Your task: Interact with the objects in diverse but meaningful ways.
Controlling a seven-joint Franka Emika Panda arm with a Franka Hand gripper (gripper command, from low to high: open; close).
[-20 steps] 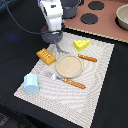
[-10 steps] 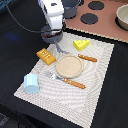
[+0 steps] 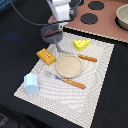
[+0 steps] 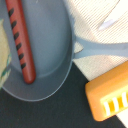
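A dark grey long-handled pan (image 3: 50,34) sits at the placemat's far corner with the thin brown sausage (image 3: 51,33) lying in it. My gripper (image 3: 59,25) hangs just above the pan's rim; its fingers are too dim to read. The wrist view looks straight down on the pan (image 4: 47,50), the sausage (image 4: 20,40) and the pan handle (image 4: 102,49), with one finger in sight at the left edge. The orange ridged block (image 3: 45,56) (image 4: 107,95) lies close to the handle. The yellow cheese wedge (image 3: 81,44) and light blue cup (image 3: 31,83) rest on the mat.
A tan plate (image 3: 68,66) lies mid-mat, with an orange-handled knife (image 3: 87,58) and fork (image 3: 70,81) on either side of it. Behind is a brown stovetop (image 3: 107,20) with black burners and a pot (image 3: 122,15). The striped placemat (image 3: 95,100) lies on a dark table.
The gripper seems to have shifted slightly towards the exterior view's right above the pan. The sausage has come down into the pan; the other toys have not moved.
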